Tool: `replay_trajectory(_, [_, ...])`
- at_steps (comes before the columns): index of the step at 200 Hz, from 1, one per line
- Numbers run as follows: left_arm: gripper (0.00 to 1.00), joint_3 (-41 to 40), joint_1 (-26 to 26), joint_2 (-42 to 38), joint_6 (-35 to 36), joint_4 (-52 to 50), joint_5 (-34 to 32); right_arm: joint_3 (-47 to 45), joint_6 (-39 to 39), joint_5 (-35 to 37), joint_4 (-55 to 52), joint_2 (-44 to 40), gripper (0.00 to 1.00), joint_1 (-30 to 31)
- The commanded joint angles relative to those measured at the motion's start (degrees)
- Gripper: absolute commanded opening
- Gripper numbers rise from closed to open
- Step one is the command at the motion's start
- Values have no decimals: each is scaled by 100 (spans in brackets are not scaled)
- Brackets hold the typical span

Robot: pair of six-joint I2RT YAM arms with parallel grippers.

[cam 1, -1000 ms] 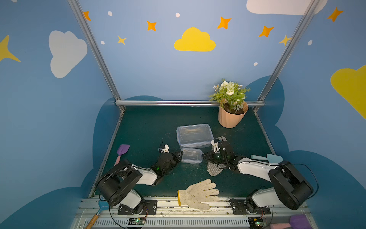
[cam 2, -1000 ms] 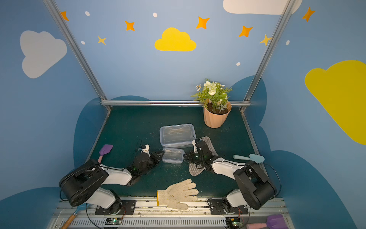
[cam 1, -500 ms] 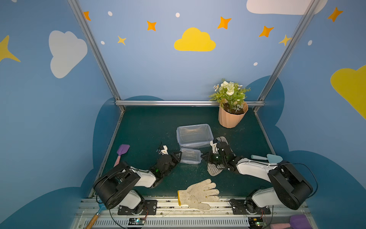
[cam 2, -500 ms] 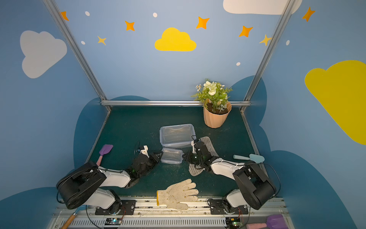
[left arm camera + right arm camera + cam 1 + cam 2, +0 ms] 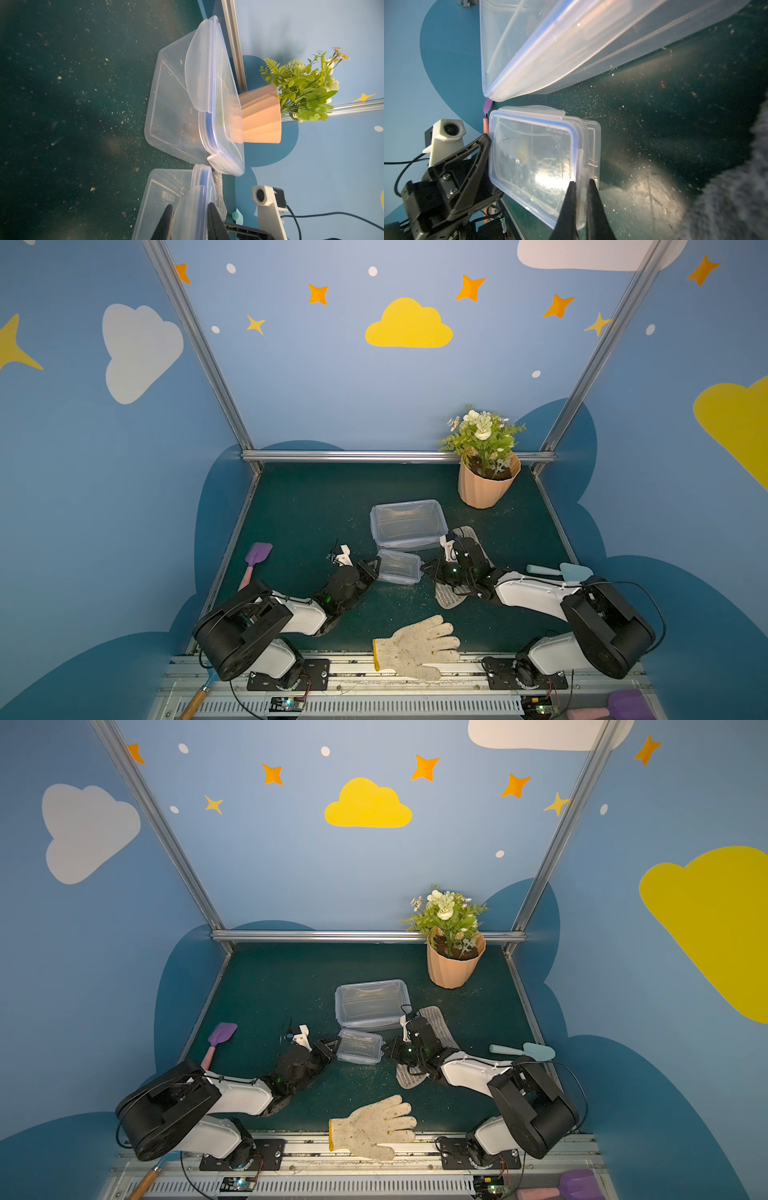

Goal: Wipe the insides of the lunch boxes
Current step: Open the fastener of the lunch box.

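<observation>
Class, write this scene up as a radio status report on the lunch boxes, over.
Left tool part open at one end of small box, right tool shut on opposite end. Small box, large box: lids on. Cloth unheld, under right arm.

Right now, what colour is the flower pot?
The pot is peach, clearest in left wrist view.

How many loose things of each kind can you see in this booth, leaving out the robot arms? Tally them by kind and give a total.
Lunch boxes: 2
Plant pot: 1
Glove: 1
Cloth: 1
Spades: 3
Wooden-handled tool: 1
Total: 9
</observation>
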Motion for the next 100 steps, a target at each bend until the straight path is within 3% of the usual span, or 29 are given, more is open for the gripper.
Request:
replay_trajectory(1, [22, 43, -141, -144, -13, 448, 313, -89, -84, -168, -596, 255, 0, 215])
replay_trajectory(54, [16, 74, -148, -345, -54, -321, 427, -69, -108, -120, -718, 176, 0, 232])
replay_trajectory(100, [18, 9, -151, -890, 107, -1318, 481, 1, -159, -78, -911, 9, 0, 249])
